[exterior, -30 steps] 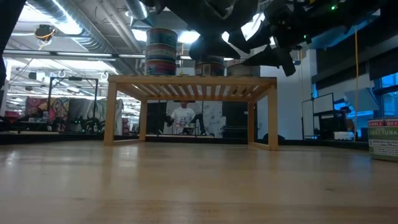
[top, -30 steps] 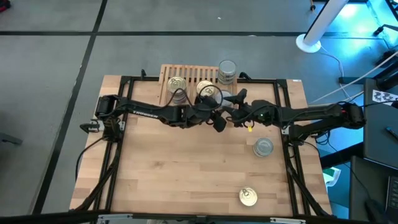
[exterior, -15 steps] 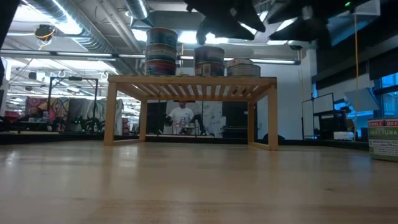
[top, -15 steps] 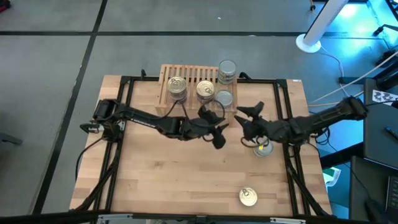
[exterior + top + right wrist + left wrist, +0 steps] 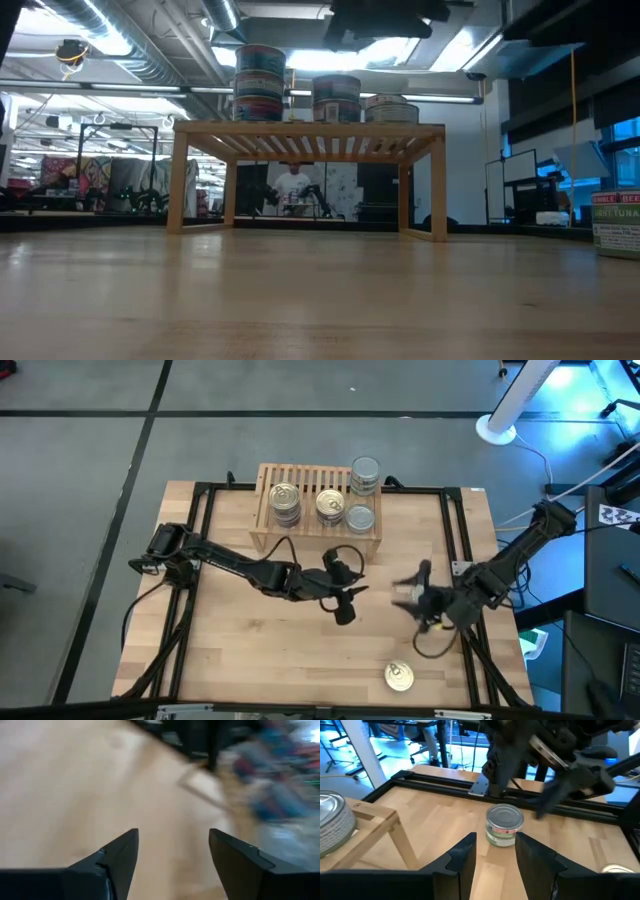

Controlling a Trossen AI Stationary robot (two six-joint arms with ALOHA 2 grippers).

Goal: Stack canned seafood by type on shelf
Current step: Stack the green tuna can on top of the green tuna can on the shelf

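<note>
The shelf point(image 5: 318, 488) stands at the table's far edge with tins on its slatted top: a gold-lidded stack point(image 5: 285, 500), a gold-lidded stack of two, a silver-lidded one point(image 5: 360, 517) and a silver-lidded stack point(image 5: 366, 472). A silver-lidded tin point(image 5: 505, 824) stands on the table just ahead of my left gripper point(image 5: 495, 842), which is open and empty at mid-table point(image 5: 352, 598). My right gripper point(image 5: 405, 595) hovers open and empty to the right of it, its arm covering that tin from above. A gold-lidded tin point(image 5: 399, 677) sits near the front edge.
A black frame rail point(image 5: 452, 540) runs along the table's sides and far edge. In the low view the shelf point(image 5: 305, 135) shows its three stacks, and a tuna tin point(image 5: 615, 222) stands at the right. Bare wood lies across the table's near left point(image 5: 250, 650).
Both arms have drawn back from the shelf. My left gripper has swung toward the table's near edge and rolled a little. My right gripper has swept toward the near right, rolling as it went. The tins on the shelf, covered by the arms before, now show.
</note>
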